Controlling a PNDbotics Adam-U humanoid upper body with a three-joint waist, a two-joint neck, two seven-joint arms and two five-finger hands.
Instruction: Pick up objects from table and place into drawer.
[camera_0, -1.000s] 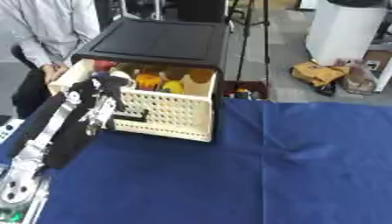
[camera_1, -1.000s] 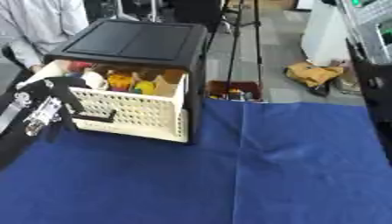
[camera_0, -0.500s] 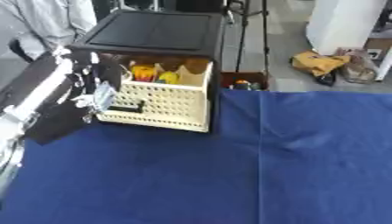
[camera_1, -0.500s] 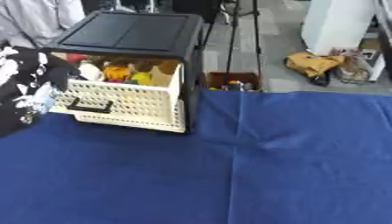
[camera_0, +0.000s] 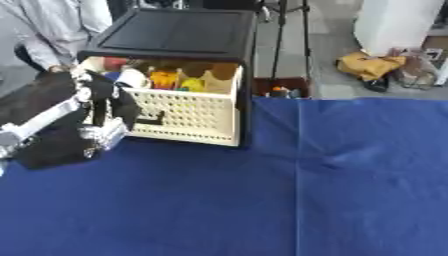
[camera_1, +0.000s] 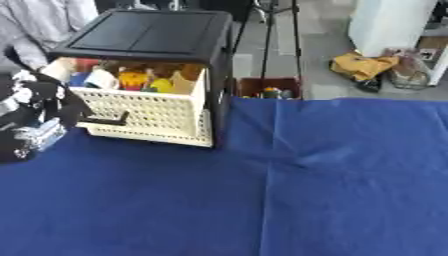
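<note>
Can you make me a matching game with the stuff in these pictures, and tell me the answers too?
Things:
1. cream plastic drawer with a lattice front
2. black box cabinet
3. dark blue tablecloth
4. robot's black left hand

Places or states:
A. spread flat over the whole table
B. pulled out, with colourful objects inside
C. at the drawer's front left corner
D. sits on top, around the drawer

Pairs: 1-B, 2-D, 3-A, 4-C

Grey floor (camera_0: 325, 60); white unit (camera_0: 398, 22); tripod legs (camera_0: 282, 30).
</note>
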